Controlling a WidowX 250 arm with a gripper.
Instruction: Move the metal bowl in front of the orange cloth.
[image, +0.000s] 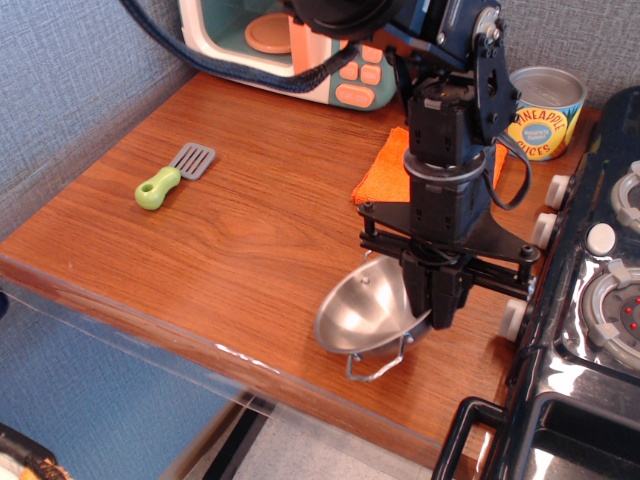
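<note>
The metal bowl (362, 318) is shiny and round, with a wire loop handle sticking out at its front. It sits low near the table's front edge, tilted slightly, in front of the orange cloth (384, 172). My gripper (432, 305) is shut on the bowl's right rim, fingers pointing down. The arm hides most of the orange cloth; only its left part shows.
A green-handled spatula (170, 176) lies at the left. A toy microwave (290, 45) stands at the back. A pineapple slices can (542, 112) stands at the back right. A toy stove (600, 300) borders the table on the right.
</note>
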